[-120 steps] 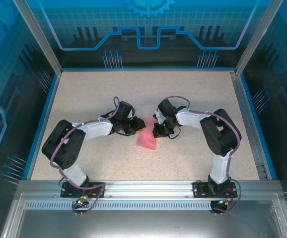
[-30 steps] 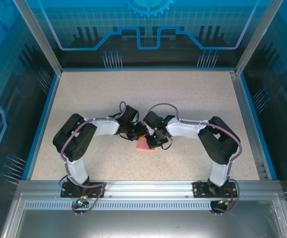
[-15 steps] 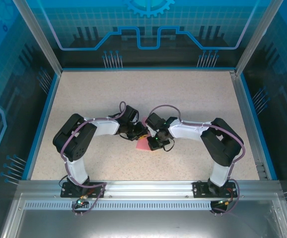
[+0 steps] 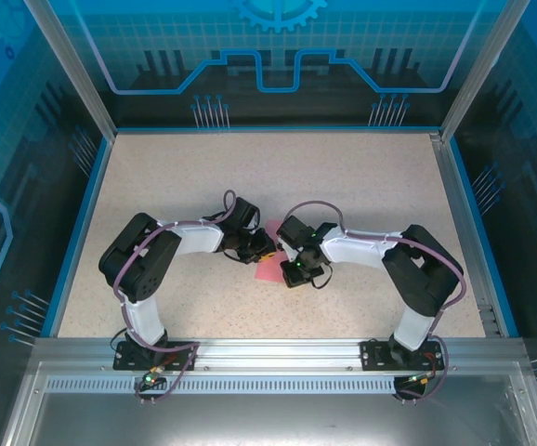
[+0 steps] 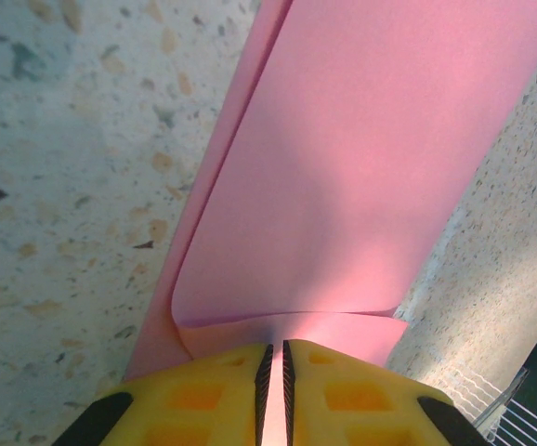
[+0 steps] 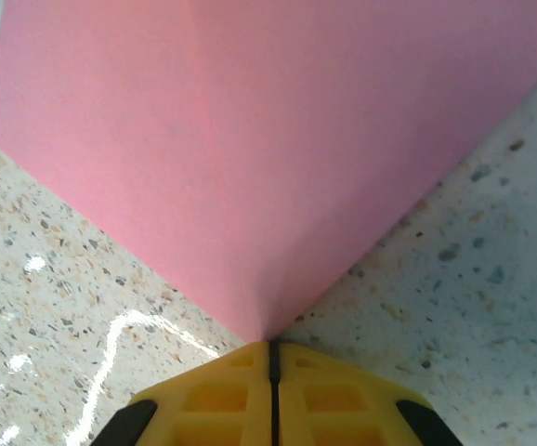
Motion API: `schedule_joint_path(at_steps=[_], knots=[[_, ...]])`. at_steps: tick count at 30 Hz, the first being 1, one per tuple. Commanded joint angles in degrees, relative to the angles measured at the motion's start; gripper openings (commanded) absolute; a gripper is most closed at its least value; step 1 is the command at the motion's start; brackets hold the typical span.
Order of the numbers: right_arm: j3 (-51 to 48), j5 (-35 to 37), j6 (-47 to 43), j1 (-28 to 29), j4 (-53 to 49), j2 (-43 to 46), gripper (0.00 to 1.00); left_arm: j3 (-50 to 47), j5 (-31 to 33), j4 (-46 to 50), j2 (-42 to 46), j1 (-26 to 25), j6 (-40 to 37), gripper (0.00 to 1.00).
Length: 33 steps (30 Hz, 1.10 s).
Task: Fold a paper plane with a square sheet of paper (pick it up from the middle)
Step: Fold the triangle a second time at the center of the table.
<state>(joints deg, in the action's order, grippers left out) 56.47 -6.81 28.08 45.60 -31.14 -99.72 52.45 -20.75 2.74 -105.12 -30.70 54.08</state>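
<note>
Pink-red square sheet of paper point(image 4: 268, 270), thin and folded over on itself, sits near the middle of the speckled beige table point(image 4: 343, 177), between the wrists of the two arms. At the sheet's 9 o'clock in the overhead view, the left gripper point(image 5: 273, 351), with yellow plastic fingers point(image 5: 203, 390), pinches the paper's edge, and a curled flap bulges just ahead of the jaws. At the sheet's 3 o'clock, the right gripper point(image 6: 273, 348) has its yellow jaws pressed together on a pointed corner of the paper.
</note>
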Motion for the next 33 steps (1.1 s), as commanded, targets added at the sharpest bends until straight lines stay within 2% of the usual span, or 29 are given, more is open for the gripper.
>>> schedule_joint_path(at_steps=[1,6,16,24,29,33], knots=[[-0.2,0.9,0.9,-0.1,-4.3,2.5,0.07,-2.1,4.9,8.2,-3.8,-0.5,0.5,0.17],[1.2,1.8,3.0,-0.9,0.7,5.2,0.08,-2.2,4.8,8.3,-3.4,-0.5,0.4,0.17],[3.5,-1.2,4.7,-1.1,4.4,-1.7,0.07,-1.8,4.6,8.4,-3.3,-0.5,0.3,0.17],[-0.8,-1.1,5.1,-1.1,3.7,-1.6,0.07,-1.4,4.4,8.4,-3.0,-0.5,-0.3,0.17],[-4.1,-1.4,6.1,-1.4,4.1,-0.9,0.07,-0.3,3.3,7.3,-1.0,-0.5,-3.4,0.18],[-5.2,-1.5,6.9,-1.8,5.0,-1.6,0.07,0.2,0.0,5.1,0.4,-0.6,-5.2,0.19]])
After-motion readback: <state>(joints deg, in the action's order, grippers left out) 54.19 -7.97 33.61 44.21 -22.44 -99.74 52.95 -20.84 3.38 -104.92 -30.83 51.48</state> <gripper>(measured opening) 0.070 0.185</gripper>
